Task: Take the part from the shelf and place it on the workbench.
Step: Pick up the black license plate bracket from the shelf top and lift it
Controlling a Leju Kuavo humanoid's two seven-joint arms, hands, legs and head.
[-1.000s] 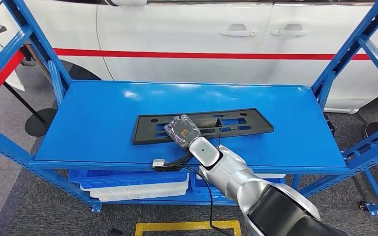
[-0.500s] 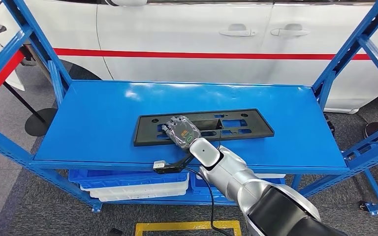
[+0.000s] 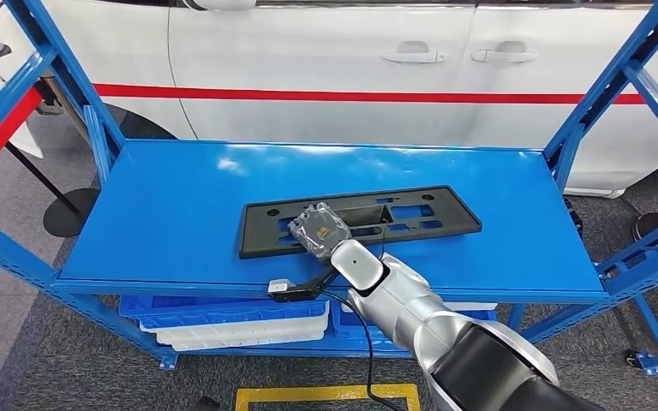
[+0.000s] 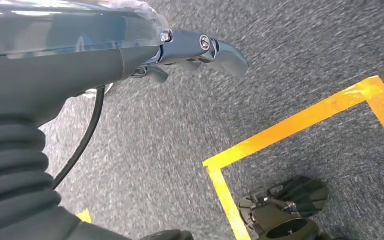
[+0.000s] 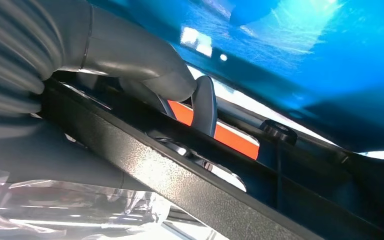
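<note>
Over the blue shelf point(image 3: 180, 214), near its front edge, the right hand point(image 3: 320, 228) sits on the long black part point(image 3: 411, 214), fingers clamped on it: in the right wrist view the thumb point(image 5: 145, 65) and a dark finger point(image 5: 204, 102) close over the part's textured rim point(image 5: 180, 185). The hand wears a clear plastic cover (glare hides the finger detail from the head view). Part is held tilted above the shelf top, lengthwise across it, its left end slightly nearer the front than the right. Silver right arm point(image 3: 394, 300) comes up from below over the shelf's front edge, a black cable point(image 3: 364, 342) trailing off it. Left hand point(image 4: 200, 50) hangs over grey carpet, fingers curled in, nothing held. Yellow floor tape point(image 4: 290, 125) marks a corner below it. Under the shelf top sit white and blue bins point(image 3: 231, 321). Behind the shelf stands a white car point(image 3: 351, 51) with a red stripe along its doors.
</note>
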